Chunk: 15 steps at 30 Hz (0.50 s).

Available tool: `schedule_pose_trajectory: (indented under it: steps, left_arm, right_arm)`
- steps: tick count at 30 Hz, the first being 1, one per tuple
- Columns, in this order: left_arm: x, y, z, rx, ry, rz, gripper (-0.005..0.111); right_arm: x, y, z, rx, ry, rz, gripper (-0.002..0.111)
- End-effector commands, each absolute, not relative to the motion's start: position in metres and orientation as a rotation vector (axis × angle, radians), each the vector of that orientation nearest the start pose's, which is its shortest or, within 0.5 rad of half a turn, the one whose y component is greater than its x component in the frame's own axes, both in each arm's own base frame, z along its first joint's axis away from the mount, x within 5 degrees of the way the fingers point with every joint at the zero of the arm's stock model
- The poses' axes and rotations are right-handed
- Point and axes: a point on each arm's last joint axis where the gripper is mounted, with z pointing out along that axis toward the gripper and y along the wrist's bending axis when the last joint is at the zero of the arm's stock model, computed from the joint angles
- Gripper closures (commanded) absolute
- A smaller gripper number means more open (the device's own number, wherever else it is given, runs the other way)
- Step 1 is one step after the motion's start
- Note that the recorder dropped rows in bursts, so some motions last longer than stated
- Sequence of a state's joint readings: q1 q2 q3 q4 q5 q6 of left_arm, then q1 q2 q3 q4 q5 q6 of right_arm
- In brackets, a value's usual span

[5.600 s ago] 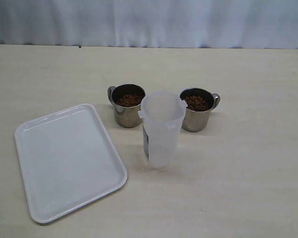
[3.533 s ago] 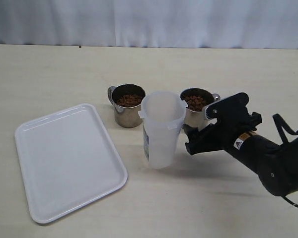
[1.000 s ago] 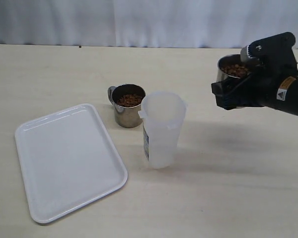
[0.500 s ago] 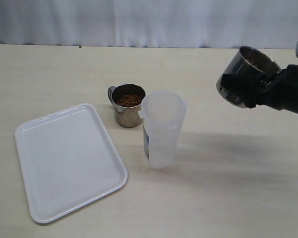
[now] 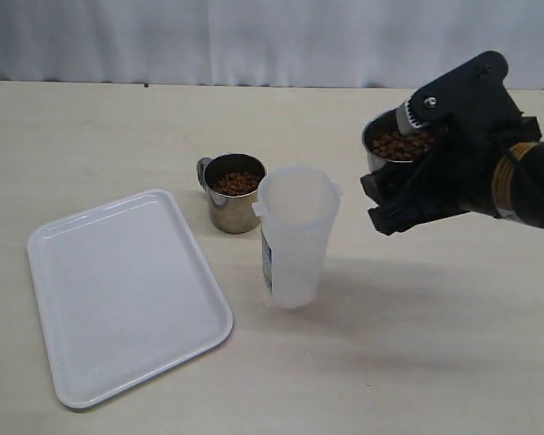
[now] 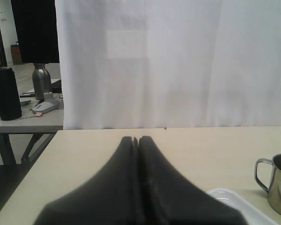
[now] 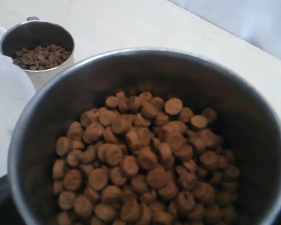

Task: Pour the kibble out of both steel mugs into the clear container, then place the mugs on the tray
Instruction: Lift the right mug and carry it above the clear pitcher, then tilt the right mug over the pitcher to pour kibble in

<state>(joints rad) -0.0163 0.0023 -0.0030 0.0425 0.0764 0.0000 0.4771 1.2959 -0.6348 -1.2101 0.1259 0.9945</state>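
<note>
My right gripper (image 5: 392,186) is shut on a steel mug (image 5: 388,152) and holds it in the air, right of the clear container (image 5: 295,237) and about level with its rim. The held mug (image 7: 145,70) fills the right wrist view, upright and heaped with kibble (image 7: 140,159). The other steel mug (image 5: 234,195) stands on the table behind the container's left side, with kibble (image 5: 237,183) in it. I see nothing inside the container. The white tray (image 5: 127,290) lies at the front left with nothing on it. My left gripper (image 6: 136,139) is shut on nothing and hovers above the table.
A white curtain (image 5: 272,41) hangs behind the table's far edge. In the left wrist view the table's side edge drops off toward a neighbouring desk (image 6: 23,117) with a dark bottle and a metal flask on it.
The right gripper has carried the mug left, toward the container, and the mug has gone from tilted back to upright. The other mug, container and tray have not moved.
</note>
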Motion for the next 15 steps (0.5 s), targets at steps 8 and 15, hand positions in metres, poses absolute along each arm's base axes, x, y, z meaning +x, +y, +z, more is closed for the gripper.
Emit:
schedule_pose_trajectory:
  steps: [8,15]
  left_arm:
    - [0.056,-0.001,0.207,0.047,1.552,0.015,0.107]
    - [0.056,-0.001,0.207,0.047,1.552,0.015,0.107]
  right_arm:
    - [0.226,0.131,0.255,-0.881,1.910,-0.224,0.103]
    - [0.229,0.152,0.272,-0.978,1.751,-0.293,0.103]
